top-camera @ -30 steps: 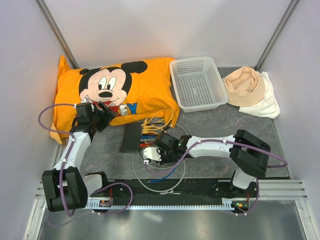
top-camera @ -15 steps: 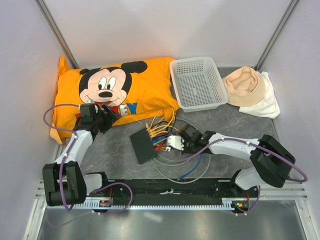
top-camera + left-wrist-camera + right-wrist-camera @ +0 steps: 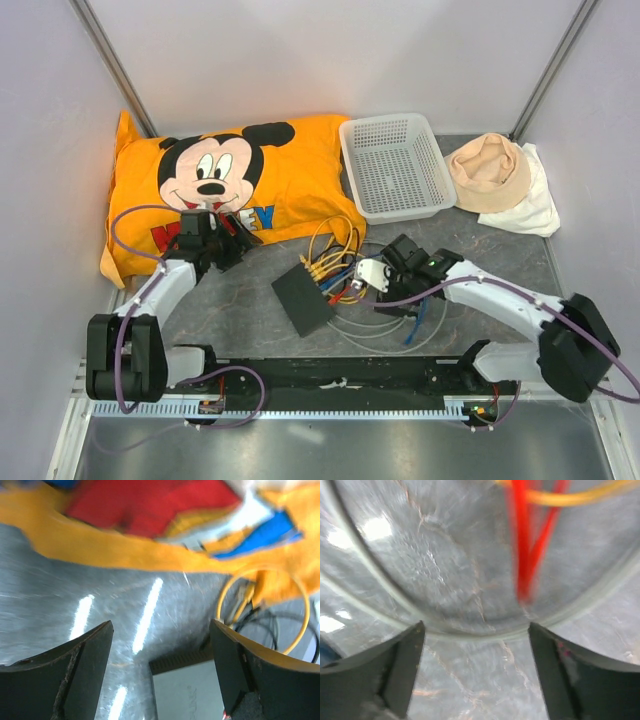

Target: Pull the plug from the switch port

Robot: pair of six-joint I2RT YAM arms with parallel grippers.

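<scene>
1. Two arms are stretched low over the grey stone-look counter [image 3: 240, 305]. The left claw [image 3: 235, 247] is held at the edge of the orange cartoon pillow [image 3: 250, 180], jaws wide, nothing gripped.
2. The right claw [image 3: 360, 280] is reached leftward into the tangle of coloured cables [image 3: 335, 262], spread wide and empty.
3. The flat matte-black switch [image 3: 303, 298] is laid between both claws.
4. Several yellow plugs are seated in its sockets, and both wrist views are blurred.
</scene>
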